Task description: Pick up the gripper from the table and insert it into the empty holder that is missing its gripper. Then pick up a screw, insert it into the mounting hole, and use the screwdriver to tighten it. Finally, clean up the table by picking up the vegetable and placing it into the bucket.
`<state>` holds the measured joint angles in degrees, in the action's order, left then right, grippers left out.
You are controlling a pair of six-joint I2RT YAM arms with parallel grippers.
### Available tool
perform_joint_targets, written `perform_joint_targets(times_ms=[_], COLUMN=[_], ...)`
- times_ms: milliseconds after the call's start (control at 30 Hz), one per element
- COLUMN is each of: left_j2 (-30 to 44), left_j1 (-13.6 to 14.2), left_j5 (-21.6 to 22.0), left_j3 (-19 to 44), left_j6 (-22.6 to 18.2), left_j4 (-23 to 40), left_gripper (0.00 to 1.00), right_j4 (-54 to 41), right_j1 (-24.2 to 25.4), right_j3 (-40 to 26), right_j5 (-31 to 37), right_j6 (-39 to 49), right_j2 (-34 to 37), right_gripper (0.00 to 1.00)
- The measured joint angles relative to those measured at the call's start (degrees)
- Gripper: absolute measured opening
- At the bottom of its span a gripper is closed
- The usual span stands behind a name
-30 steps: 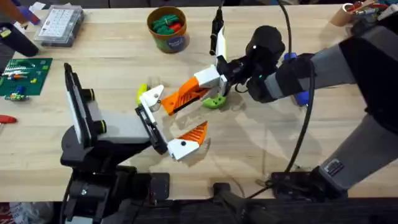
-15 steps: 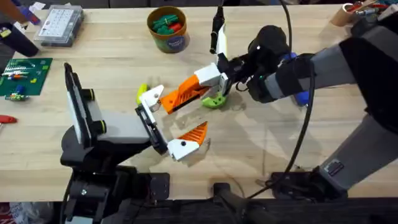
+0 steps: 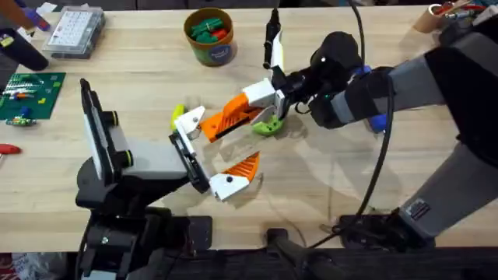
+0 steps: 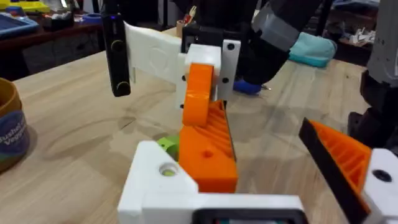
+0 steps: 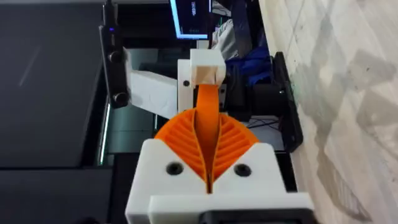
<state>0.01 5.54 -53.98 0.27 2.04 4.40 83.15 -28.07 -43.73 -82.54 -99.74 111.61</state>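
Overhead high above table (image 3: pixel 436 171); each wrist view close on its own gripper's orange fingers (image 3: pixel 231 118).

the bucket (image 4: pixel 9 134) bears a dark blue label with partly cut white lettering, "ushel" over "veggi".

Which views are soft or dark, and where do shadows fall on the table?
Overhead: evenly lit and sharp, with soft shadows on the table under the right arm. Left wrist: the nearest white block is slightly soft, the room behind is dim and blurred. Right wrist: half the frame is dark background, and the shut orange jaws are sharp, while the wood grain beside it is streaked with shadow.
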Motion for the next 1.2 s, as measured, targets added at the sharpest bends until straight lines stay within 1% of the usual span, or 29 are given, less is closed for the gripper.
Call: perform_joint_targets(times_ms=[500, 700, 1200], left_j2=[0.0, 0.0, 0.0], left_j1=[0.0, 0.0, 0.0], left_j5=[0.2, 0.1, 0.3], left_j3=[0.0, 0.0, 0.0], left_j6=[0.0, -0.1, -0.1], left_j4=[0.0, 0.0, -0.1], left_gripper=[0.986, 0.986, 0.986], right_j4=[0.0, 2.4, 2.6], right_j1=[0.0, 0.0, 0.0], right_j3=[-0.4, -0.4, -0.4], right_j5=[0.0, 0.2, 0.9], right_j6=[-1.0, -1.7, -3.1], right_j2=[0.0, 0.0, 0.0], right_gripper=[0.018, 0.018, 0.018])
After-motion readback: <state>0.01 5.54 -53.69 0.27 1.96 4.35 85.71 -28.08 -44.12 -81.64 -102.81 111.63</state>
